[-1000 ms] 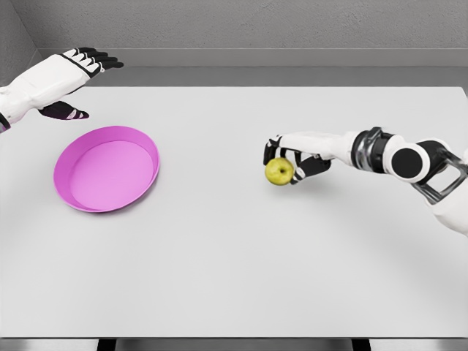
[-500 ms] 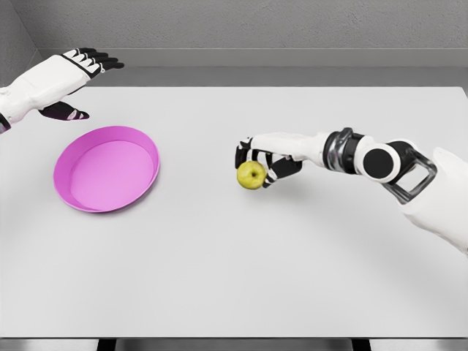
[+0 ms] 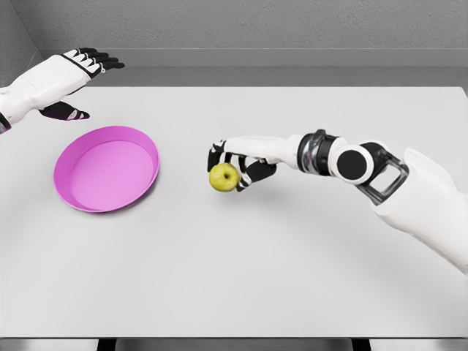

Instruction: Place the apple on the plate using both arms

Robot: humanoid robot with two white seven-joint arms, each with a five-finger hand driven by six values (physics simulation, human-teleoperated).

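Observation:
A yellow-green apple (image 3: pixel 224 176) hangs just above the white table, near its middle. My right hand (image 3: pixel 232 163) is shut on it, fingers curled over its top and far side. The magenta plate (image 3: pixel 77 198) lies on the table to the left, a short gap away from the apple. My left hand (image 3: pixel 73 80) hovers above the table's far left corner, beyond the plate, with its fingers stretched out flat and holding nothing.
The white table (image 3: pixel 241 270) spreads wide in front and to the right. A grey wall (image 3: pixel 292 29) runs behind its far edge. My right forearm (image 3: pixel 351 162) reaches across the table from the right.
My right hand has carried the apple leftward across the table, from right of centre towards the plate. The left arm and the plate have not moved.

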